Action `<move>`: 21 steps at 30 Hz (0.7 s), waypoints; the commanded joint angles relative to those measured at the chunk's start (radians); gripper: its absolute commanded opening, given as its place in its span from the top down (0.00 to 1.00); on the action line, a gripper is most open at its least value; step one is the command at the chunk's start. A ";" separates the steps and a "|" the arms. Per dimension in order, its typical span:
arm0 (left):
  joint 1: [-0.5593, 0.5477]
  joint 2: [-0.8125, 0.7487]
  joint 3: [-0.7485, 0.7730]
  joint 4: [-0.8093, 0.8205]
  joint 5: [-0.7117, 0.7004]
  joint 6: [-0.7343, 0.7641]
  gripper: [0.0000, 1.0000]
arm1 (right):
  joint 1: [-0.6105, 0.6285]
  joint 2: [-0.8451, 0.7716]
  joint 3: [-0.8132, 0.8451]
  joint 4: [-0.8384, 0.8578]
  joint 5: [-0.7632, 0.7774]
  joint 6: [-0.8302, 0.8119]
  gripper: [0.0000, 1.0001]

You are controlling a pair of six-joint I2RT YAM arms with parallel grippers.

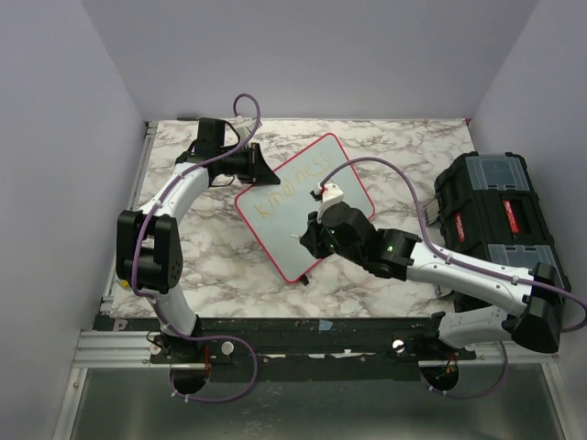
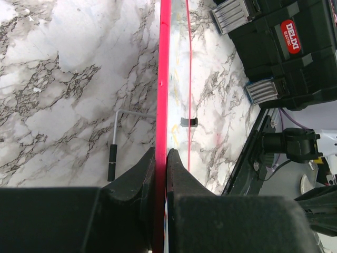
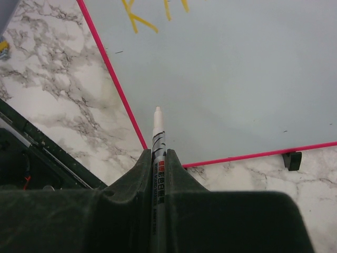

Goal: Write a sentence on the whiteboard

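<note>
Your whiteboard (image 1: 303, 206) sits mid-table (image 1: 220, 261). It looks thin, light and stiff, with a slippery face. Your left gripper (image 2: 160, 153) is pinching its red rim, which is the best place to hold. Your right gripper (image 3: 158, 154) squeezes the marker (image 3: 157, 129) over the near corner.

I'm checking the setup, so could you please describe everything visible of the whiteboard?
The whiteboard is a flat white rectangle with a thin pinkish-red frame, rounded corners and small black clips on its edge. It sits turned diagonally on the marble table. Yellow handwriting, seemingly "Kindness", runs along its far half; the rest looks blank. The left gripper has its jaws shut on the frame's edge. The tip of a marker points at the near corner; contact is unclear.
</note>
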 commanded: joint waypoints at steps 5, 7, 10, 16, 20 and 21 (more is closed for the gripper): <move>-0.030 -0.001 -0.029 -0.029 -0.093 0.088 1.00 | 0.046 0.029 0.017 0.031 0.075 -0.005 0.99; -0.030 -0.001 -0.031 -0.028 -0.094 0.088 1.00 | 0.054 0.036 0.021 0.027 0.087 -0.009 0.99; -0.030 -0.006 -0.032 -0.026 -0.096 0.088 1.00 | 0.064 0.040 0.023 0.028 0.095 -0.010 0.99; -0.030 -0.008 -0.035 -0.025 -0.100 0.086 1.00 | 0.088 0.056 0.032 0.043 0.105 -0.011 0.99; -0.030 -0.016 -0.039 -0.026 -0.103 0.086 1.00 | 0.114 0.090 0.056 0.043 0.134 -0.022 0.99; -0.030 -0.017 -0.040 -0.027 -0.103 0.086 1.00 | 0.118 0.102 0.062 0.041 0.139 -0.024 0.99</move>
